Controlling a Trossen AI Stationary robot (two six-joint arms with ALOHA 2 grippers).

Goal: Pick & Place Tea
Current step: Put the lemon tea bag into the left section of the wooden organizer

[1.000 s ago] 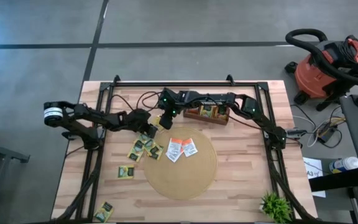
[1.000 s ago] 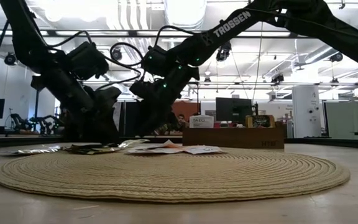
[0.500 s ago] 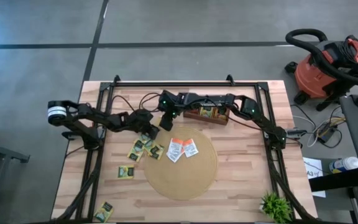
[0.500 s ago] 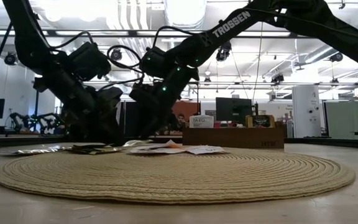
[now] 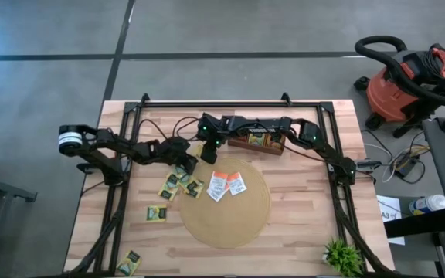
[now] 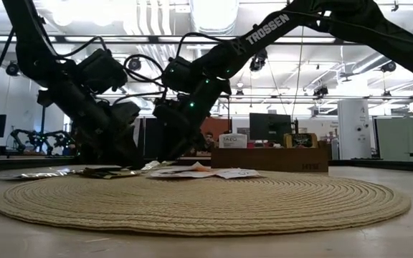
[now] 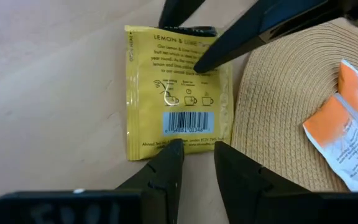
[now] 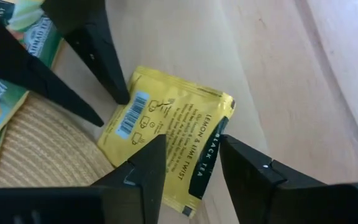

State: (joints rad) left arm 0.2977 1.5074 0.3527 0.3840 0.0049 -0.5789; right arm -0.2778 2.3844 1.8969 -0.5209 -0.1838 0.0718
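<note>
Two pincers meet over one yellow tea sachet [image 7: 178, 90] lying flat on the desk [image 5: 300, 232], touching the round mat's [image 5: 230, 224] edge. The left pincer [image 7: 194, 152] and right pincer [image 8: 191, 146] both stand parted, holding nothing. Best that only one closes, sliding a finger under the sachet's edge. Counted from above: roughly six yellow-green sachets, three orange-white ones.

Wooden table [image 5: 300, 232] under round woven mat [image 5: 230, 220], compartment box [image 5: 258, 141], scattered tea sachets [image 5: 156, 214], small plant [image 5: 341, 255].
</note>
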